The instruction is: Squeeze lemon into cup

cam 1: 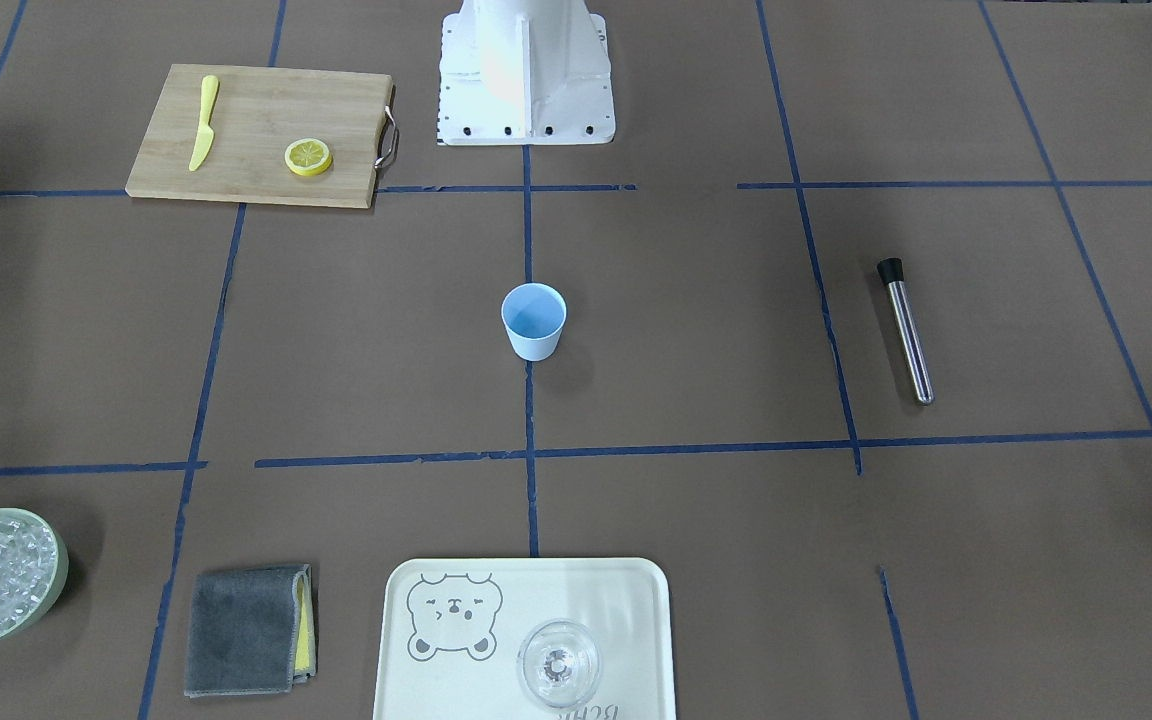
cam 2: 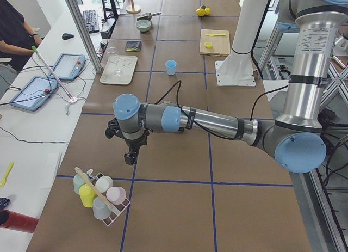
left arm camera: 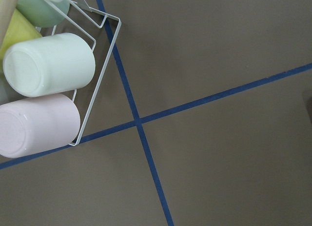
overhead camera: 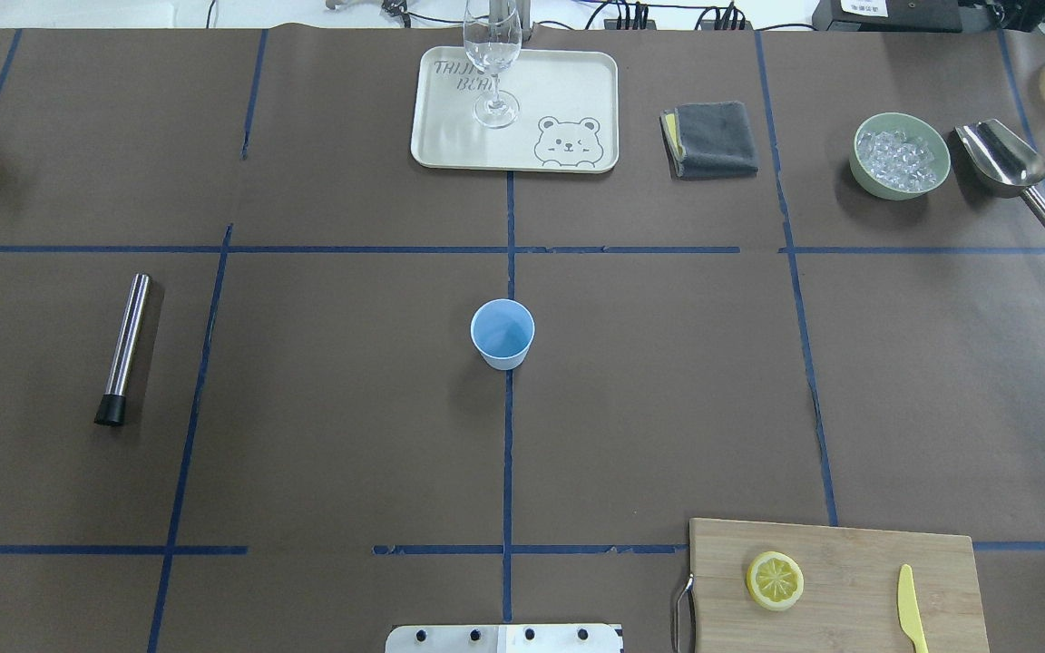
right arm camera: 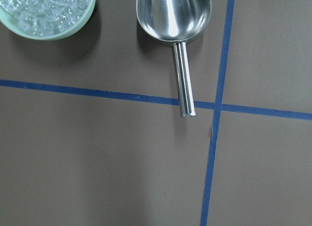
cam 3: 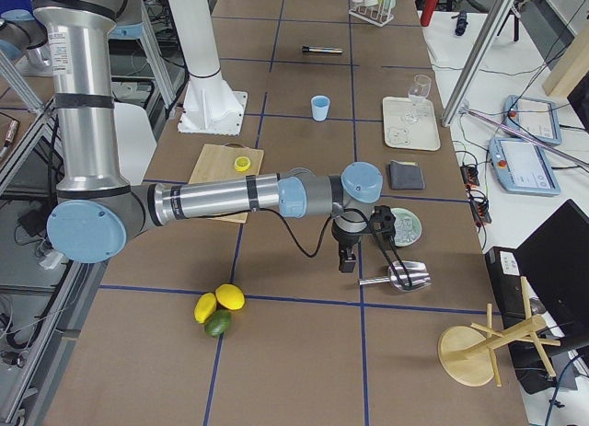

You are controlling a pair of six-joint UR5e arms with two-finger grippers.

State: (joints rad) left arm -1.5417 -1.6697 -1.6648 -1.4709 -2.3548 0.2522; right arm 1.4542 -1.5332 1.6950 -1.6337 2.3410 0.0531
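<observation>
- At the left end of the bench, the left tool (cam 2: 130,157) hangs pointing down over bare brown paper, just beside some pastel cups (left arm camera: 48,65) lying in a wire rack (left arm camera: 96,82). Only a side camera catches it, so I can't tell if it's released or clenched.
- Same deal on the right: the right tool (cam 3: 347,259) hovers by the steel scoop (right arm camera: 173,11) and the green ice bowl (right arm camera: 73,33), and its jaw state can't be told either.
- The lemon (overhead camera: 775,580) lies flat on the cutting board (overhead camera: 849,553) at the near right, with a yellow knife (overhead camera: 911,621) just right of it.
- The cup (overhead camera: 502,334) stands upright mid-bench, well apart from both tools.
- A steel rod (overhead camera: 123,349) lies off to the left.
</observation>
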